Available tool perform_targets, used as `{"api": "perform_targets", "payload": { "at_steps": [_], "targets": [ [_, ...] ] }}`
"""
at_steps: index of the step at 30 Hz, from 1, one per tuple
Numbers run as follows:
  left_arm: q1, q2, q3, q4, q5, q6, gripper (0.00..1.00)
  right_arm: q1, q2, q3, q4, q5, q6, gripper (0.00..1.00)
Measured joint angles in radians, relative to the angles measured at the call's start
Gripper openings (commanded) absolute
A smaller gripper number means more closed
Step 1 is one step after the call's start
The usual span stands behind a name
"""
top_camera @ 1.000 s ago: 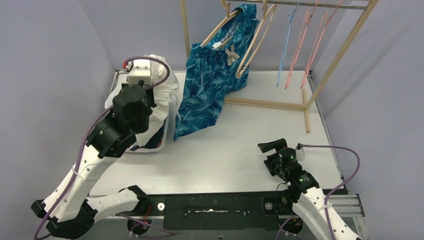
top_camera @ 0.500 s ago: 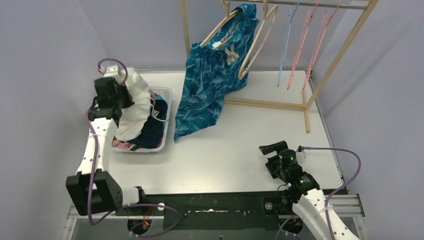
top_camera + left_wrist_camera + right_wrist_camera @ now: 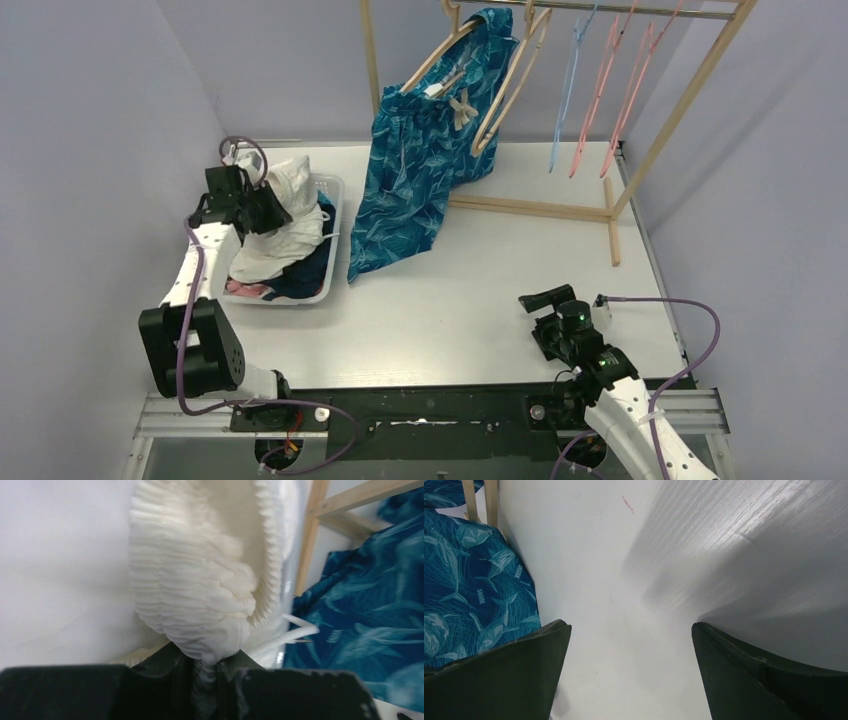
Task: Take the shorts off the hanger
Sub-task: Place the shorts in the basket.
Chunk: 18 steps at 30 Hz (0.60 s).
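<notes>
Currently: table (image 3: 500,300) carries a wooden rack (image 3: 690,95) along its far edge, centre to right. Blue shorts (image 3: 410,190) hang from a wooden hanger (image 3: 440,55) at the rack's left end. The thin hangers (image 3: 625,90) farther right are bare, so this looks like the last pair to come off. Long axis of the blue shorts runs from the rail down and toward the near-left, with the hem resting on the table just beside the basket (image 3: 338,200). Basket sits at the far-left corner, piled. Navy and pink cloth show under the white shorts (image 3: 290,215) on top. Left gripper (image 3: 262,208) is over the basket's far-left side, jaws clamped on a bunched fold of the white shorts' gathered waistband. The wrist view shows fabric pinched right between the fingers (image 3: 172,662). That pair already lies over the pile, so a release seems due. Right gripper (image 3: 545,297) sits toward the near-right corner, jaws spread wide, nothing between them, bare table below. Key relation: blue shorts lie right of the left gripper, just across the basket. From the right gripper they lie far-left and well apart, hem showing at the left edge of its wrist view. Left arm is nearer but occupied, right arm is free.
</notes>
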Motion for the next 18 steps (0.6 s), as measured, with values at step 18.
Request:
{"api": "perform_targets", "payload": {
  "at_steps": [18],
  "targets": [
    [-0.016,-0.369,0.446,-0.189,0.005,0.012,0.00,0.000,0.048,-0.004,0.059,-0.002,0.017,0.99]
  ]
}}
